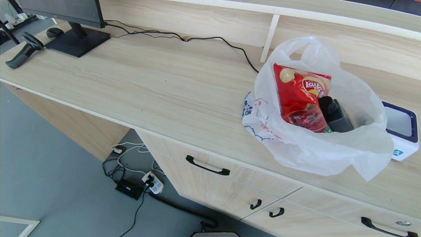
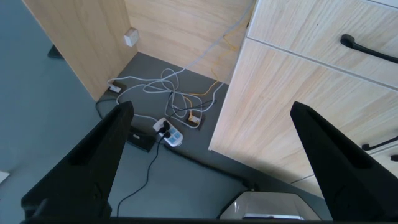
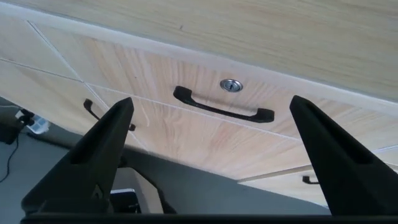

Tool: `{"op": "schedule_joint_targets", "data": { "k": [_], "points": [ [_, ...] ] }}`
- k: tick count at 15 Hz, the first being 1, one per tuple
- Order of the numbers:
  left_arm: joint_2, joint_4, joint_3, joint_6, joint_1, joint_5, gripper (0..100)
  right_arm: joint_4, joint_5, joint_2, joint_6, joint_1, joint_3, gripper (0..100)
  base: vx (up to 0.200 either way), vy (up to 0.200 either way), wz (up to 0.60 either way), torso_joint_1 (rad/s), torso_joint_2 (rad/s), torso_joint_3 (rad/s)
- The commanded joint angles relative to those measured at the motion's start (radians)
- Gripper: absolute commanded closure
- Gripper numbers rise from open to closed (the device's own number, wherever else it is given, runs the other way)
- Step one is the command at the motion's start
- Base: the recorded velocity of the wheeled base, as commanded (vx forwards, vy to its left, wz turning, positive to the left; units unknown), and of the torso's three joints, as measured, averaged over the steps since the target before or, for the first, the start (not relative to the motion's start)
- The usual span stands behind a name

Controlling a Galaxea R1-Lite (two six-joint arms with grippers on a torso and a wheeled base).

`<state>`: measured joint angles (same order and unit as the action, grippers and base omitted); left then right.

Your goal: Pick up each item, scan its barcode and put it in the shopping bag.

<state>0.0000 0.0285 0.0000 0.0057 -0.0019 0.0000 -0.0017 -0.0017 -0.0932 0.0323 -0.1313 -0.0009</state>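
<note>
Head view: chips [image 1: 297,95] sit in the bag [image 1: 315,154] on the tabletop [image 1: 164,85], my left hand [image 2: 211,106] and right hand [image 3: 210,99] hang wide and empty, so I'd check for unscanned items first.

The bench [image 1: 164,89] carries 1 shopping bag [image 1: 315,154], with 2 items showing inside it: 1 red crisp packet [image 1: 297,95] and 1 dark container [image 1: 335,116]. Also on it are 1 white box [image 1: 403,144], 1 handheld scanner [image 1: 24,49], 1 monitor [image 1: 62,10], 1 mouse [image 1: 54,32] and 1 black cable [image 1: 210,39]. The bench front has 4 black handles, 2 long handles [image 1: 207,166] [image 1: 384,228] and 2 short handles [image 1: 256,204] [image 1: 277,212], plus 1 round lock [image 1: 403,223]. The floor holds 1 white power strip [image 1: 154,184]. There are 2 tools: 1 left tool [image 2: 210,106] and 1 right tool [image 3: 210,99].
</note>
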Motion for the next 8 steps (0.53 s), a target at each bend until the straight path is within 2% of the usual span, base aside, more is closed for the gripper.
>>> {"op": "schedule_joint_targets", "data": {
  "k": [1,8],
  "points": [
    [0.002,0.001,0.0,0.0,0.0,0.0,0,0.002,0.0,-0.002,-0.031,0.001,-0.001,0,0.0,0.0,0.0,0.0,0.0,0.0],
    [0.002,-0.001,0.0,0.0,0.0,0.0,0,0.002,-0.003,-0.002,-0.035,0.001,0.001,0,0.0,0.0,0.0,0.0,0.0,0.0]
  ]
}}
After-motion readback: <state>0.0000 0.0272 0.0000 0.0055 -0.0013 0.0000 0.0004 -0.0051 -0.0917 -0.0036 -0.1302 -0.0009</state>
